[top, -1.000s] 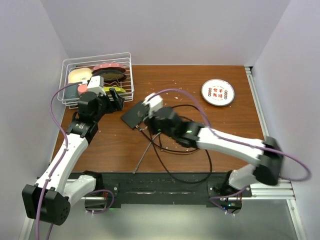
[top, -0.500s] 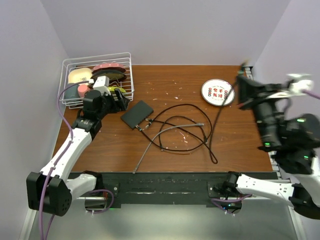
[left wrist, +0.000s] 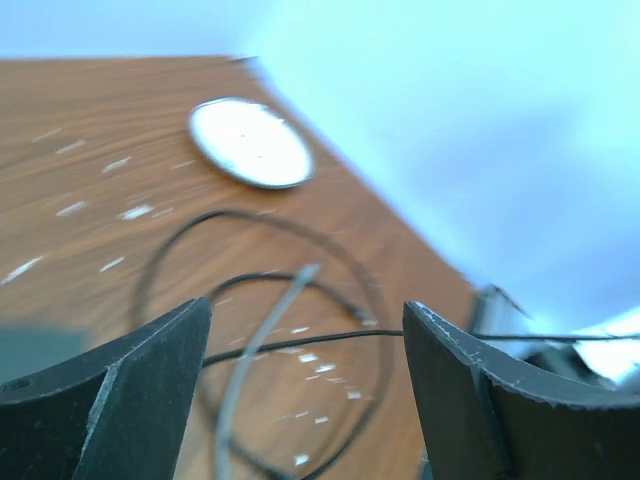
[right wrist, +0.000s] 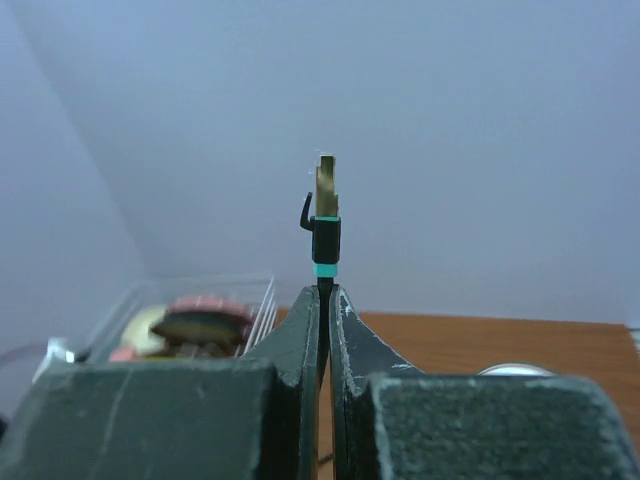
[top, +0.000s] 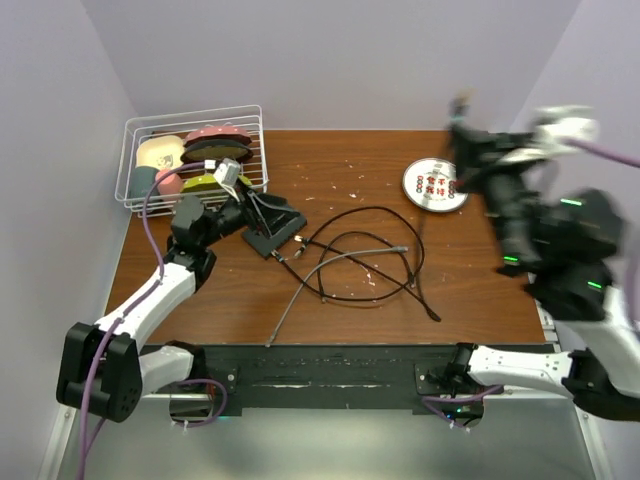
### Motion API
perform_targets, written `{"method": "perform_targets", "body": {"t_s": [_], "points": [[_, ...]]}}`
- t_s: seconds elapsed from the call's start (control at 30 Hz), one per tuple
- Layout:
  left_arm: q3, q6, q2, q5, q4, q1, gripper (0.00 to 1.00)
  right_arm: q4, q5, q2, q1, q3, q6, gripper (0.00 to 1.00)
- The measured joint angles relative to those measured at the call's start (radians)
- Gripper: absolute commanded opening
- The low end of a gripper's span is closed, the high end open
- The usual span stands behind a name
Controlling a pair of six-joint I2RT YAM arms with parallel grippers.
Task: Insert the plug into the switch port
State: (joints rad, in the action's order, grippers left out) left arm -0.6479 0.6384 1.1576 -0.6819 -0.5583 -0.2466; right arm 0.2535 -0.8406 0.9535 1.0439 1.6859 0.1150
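The small black box (top: 272, 238) with the switch port lies flat left of centre on the table. My left gripper (top: 266, 212) is open and empty, raised well above the table; it does not touch the box. In the left wrist view its fingers (left wrist: 120, 390) stand wide apart around the gripper's midpoint (left wrist: 305, 315), with the box's blurred edge (left wrist: 25, 345) at lower left. My right gripper (top: 462, 118) is raised high at the right, shut on the black cable (top: 425, 235) just below the gold-tipped plug (right wrist: 326, 200), which points upward above the gripper (right wrist: 325, 290).
A white wire basket (top: 255, 150) with dishes and cups stands at the back left. A round white disc with red marks (top: 435, 185) lies back right. Black cable loops (top: 360, 285) and a grey cable (top: 335, 262) lie mid-table.
The right arm left the box and rose high to the right with the plug, then shifted slightly left. The left gripper moved from the basket towards the box.
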Motion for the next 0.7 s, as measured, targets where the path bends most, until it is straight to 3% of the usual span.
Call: {"method": "perform_targets", "body": {"t_s": [0.2, 0.43, 0.7], "points": [[0.008, 0.059, -0.039, -0.131, -0.224, -0.087, 0.83, 0.050, 0.294, 0.267, 0.000, -0.126, -0.070, 0.00], [0.013, 0.003, -0.172, -0.079, -0.154, -0.069, 0.81, 0.101, 0.634, 0.448, -0.022, -0.255, -0.056, 0.00], [0.046, -0.003, -0.179, -0.069, -0.122, 0.042, 0.77, -0.063, 1.182, 0.386, -0.351, -0.484, -0.078, 0.00]]}}
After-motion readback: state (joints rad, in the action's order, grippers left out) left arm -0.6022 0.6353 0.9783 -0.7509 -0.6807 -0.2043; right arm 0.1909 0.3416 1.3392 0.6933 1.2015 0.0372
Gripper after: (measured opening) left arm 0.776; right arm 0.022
